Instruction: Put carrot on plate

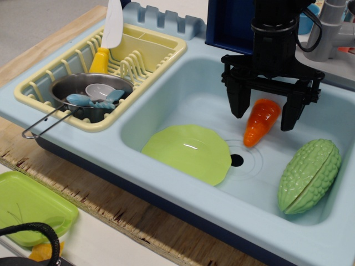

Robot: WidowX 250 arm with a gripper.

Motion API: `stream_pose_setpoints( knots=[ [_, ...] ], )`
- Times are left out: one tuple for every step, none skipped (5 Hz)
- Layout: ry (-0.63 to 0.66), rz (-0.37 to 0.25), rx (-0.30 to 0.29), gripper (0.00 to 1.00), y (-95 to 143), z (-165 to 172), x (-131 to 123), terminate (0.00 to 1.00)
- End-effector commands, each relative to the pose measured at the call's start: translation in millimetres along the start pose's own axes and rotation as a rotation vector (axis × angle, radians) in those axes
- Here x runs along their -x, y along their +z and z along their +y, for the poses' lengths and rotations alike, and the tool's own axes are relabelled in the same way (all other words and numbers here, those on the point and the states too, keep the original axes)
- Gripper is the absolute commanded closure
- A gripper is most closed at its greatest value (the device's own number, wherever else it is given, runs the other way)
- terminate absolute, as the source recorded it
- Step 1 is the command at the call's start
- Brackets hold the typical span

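Note:
The orange carrot lies in the light blue sink, just right of centre, its narrow tip pointing toward the drain hole. My black gripper hangs straight over it, open, with one finger on each side of the carrot's thick end and a gap showing on both sides. The round lime-green plate lies on the sink floor to the left of the carrot, with nothing on it.
A bumpy green gourd lies in the sink's right corner. A yellow dish rack left of the sink holds a metal pot and a spatula. A rectangular green tray sits at the front left.

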State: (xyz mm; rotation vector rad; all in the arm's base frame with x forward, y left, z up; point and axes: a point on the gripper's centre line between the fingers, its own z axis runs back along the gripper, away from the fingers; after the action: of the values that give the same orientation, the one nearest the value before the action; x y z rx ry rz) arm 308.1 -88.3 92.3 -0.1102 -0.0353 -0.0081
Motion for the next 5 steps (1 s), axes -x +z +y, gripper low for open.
stream_pose_setpoints(
  knots=[
    [0.0, 0.0, 0.0, 0.0, 0.0, 0.0, 0.0, 0.0],
    [0.002, 0.026, 0.001, 0.0, -8.3, 0.2, -1.4, 0.0],
    [-0.002, 0.045, 0.008, 0.0, -15.7, 1.0, -3.4, 0.0],
    [0.012, 0.047, -0.006, 0.0, -18.2, 1.5, -3.5, 0.0],
    [0.024, 0.026, -0.005, 1.0, -16.2, 2.5, -2.4, 0.0]
  ],
)
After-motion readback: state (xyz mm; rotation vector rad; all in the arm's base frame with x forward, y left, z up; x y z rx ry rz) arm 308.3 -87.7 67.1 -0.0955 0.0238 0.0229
